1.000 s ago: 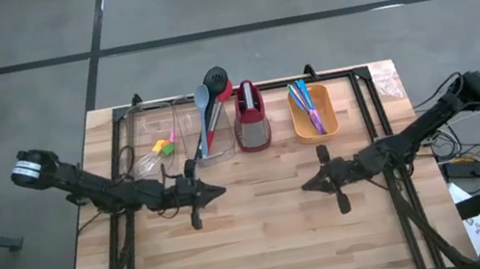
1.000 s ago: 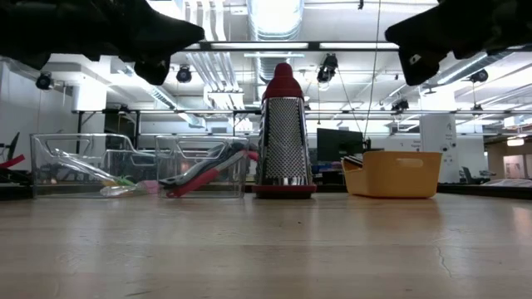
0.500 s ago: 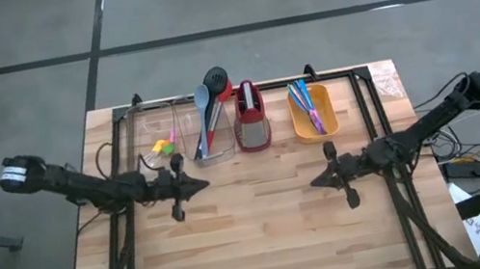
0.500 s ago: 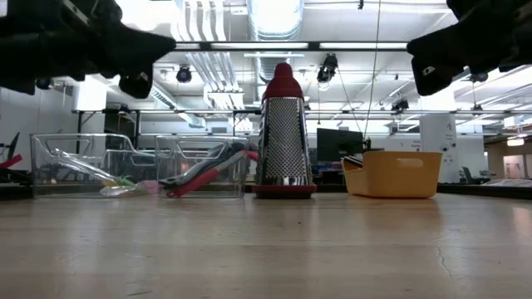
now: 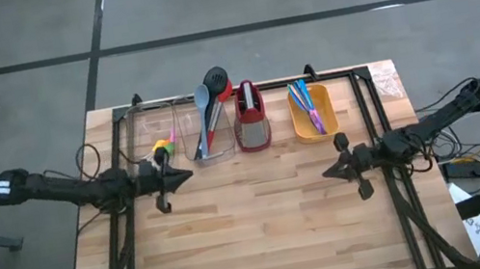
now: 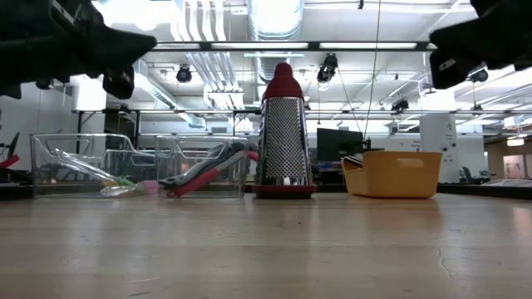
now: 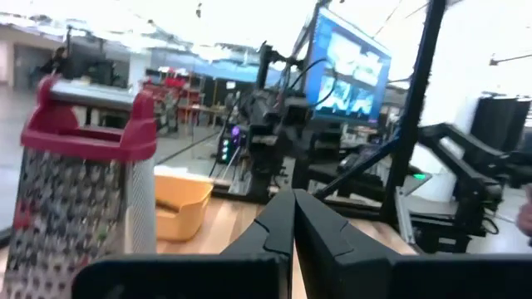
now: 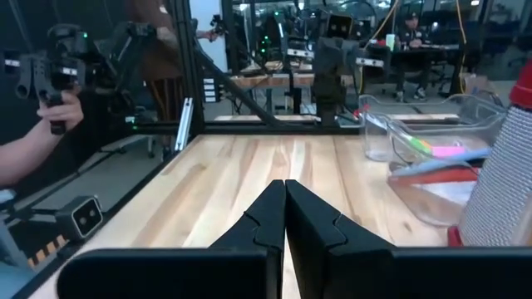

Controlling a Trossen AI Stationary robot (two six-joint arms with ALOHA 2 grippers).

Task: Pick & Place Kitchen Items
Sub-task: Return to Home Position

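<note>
Both of my grippers are shut, empty and held above the table. My left gripper [image 5: 189, 173] [image 7: 293, 198] hovers in front of the clear bin [image 5: 155, 139] that holds a whisk and small yellow, green and pink things [image 5: 161, 150]. My right gripper [image 5: 326, 175] [image 8: 284, 189] hovers in front of the orange bin [image 5: 314, 124], which holds blue, pink and iridescent cutlery [image 5: 305, 102]. The black, grey-blue and red spoons [image 5: 210, 110] lean in a second clear bin [image 5: 206, 150], their heads sticking out over its far rim.
A red-and-grey grater [image 5: 250, 118] stands upright between the spoon bin and the orange bin. The bins line the table's far edge, with bare wood [image 5: 265, 228] in front. Dark frame rails [image 5: 383, 111] run along both sides. A person's hand [image 8: 51, 112] shows beyond the table.
Both arms have drawn apart from the table's middle. My left gripper has gone toward the table's left edge and a little toward the far edge. My right gripper has gone toward the right edge. Both have stayed shut.
</note>
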